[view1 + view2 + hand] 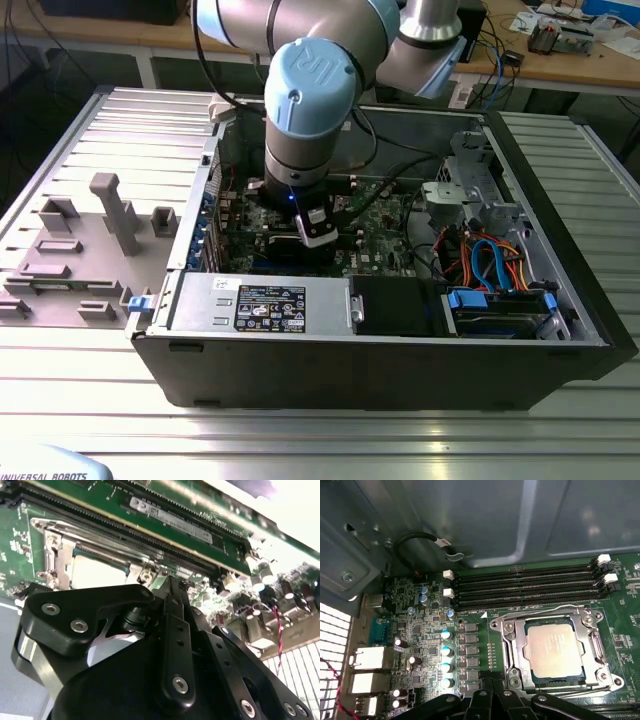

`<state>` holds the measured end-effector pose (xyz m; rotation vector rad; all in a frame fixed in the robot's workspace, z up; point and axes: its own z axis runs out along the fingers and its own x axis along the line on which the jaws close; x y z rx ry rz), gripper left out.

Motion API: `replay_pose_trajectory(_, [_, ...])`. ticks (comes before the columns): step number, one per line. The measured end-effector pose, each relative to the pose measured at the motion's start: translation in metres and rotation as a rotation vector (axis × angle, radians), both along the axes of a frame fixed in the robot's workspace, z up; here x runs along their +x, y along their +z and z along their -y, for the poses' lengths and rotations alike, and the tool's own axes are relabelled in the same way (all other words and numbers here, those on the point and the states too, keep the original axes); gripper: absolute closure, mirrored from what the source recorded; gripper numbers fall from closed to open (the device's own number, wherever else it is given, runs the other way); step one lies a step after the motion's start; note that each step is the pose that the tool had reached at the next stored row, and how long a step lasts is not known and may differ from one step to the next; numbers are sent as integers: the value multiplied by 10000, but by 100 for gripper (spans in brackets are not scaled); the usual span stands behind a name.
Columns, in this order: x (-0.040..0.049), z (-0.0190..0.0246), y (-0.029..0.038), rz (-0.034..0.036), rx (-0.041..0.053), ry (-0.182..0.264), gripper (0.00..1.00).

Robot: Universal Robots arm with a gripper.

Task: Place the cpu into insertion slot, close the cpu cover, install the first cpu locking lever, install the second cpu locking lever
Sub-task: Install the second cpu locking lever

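cpu (555, 651) sits flat in the slot (594, 652), silver top up, in the first wrist view. Cover (517, 642) is down around it, frame on all four sides, chip showing through the cut-out. A thin wire lever (530, 611) runs along the memory-side edge of the cover; can't tell if it's hooked.

In the second wrist view the cpu (95, 572) and cover (55, 555) show just past the gripper (170, 587) tip, partly hidden by its black linkage. The jaws appear pressed together with nothing between them, tip close above the socket's edge; contact can't be judged.

Around the socket: four long memory slots (525, 587) with white end clips just beside it, all parallel. On the other side a column of silver-blue capacitors (447, 652) and a row of dark chokes (470, 655). Rear port blocks (367, 657) further out, with a red-black wire (332, 685) by the vented wall. A black cable (420, 540) loops against the case wall above the board.

In the exterior view the arm (305, 110) comes down at a tilt into the open case (560, 330), its wrist blocking the socket. Power supply (260, 303) along the near wall, a black block (395, 305) next to it, blue and orange drive cables (485, 262) on the exterior view's right. Grey fixture tray (80, 250) beside the case on the exterior view's left, all on a ribbed metal table (330, 440).
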<state>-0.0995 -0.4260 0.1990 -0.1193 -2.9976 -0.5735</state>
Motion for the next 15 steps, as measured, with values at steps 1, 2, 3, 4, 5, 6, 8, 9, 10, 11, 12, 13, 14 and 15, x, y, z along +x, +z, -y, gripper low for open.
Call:
replay_pose_trajectory(1, [0, 0, 61, -1, -1, -1, 89])
replay_pose_trajectory(2, [-1, 0, 109, -2, -2, 0, 89])
replay_pose_trajectory(3, [-1, 0, 120, -12, -1, -1, 89])
replay_pose_trajectory(4, [-1, 0, 119, -13, 1, -1, 89])
replay_pose_trajectory(5, [-1, 0, 119, -14, 2, -2, 89])
replay_pose_trajectory(6, [-1, 0, 119, -15, 0, -1, 89])
replay_pose_trajectory(8, [0, 0, 119, -16, 0, -1, 89])
replay_pose_trajectory(9, [-1, 0, 119, -16, 0, -1, 89])
replay_pose_trajectory(10, [-1, 0, 119, -17, 0, -1, 89])
replay_pose_trajectory(11, [-1, 0, 119, -17, -1, -1, 89])
replay_pose_trajectory(12, [0, 0, 120, -19, -1, 0, 89])
replay_pose_trajectory(13, [-1, 0, 120, -20, -1, -1, 89])
replay_pose_trajectory(14, [-1, 0, 119, -20, 0, -1, 89])
replay_pose_trajectory(15, [-1, 0, 119, -21, 0, -1, 89])
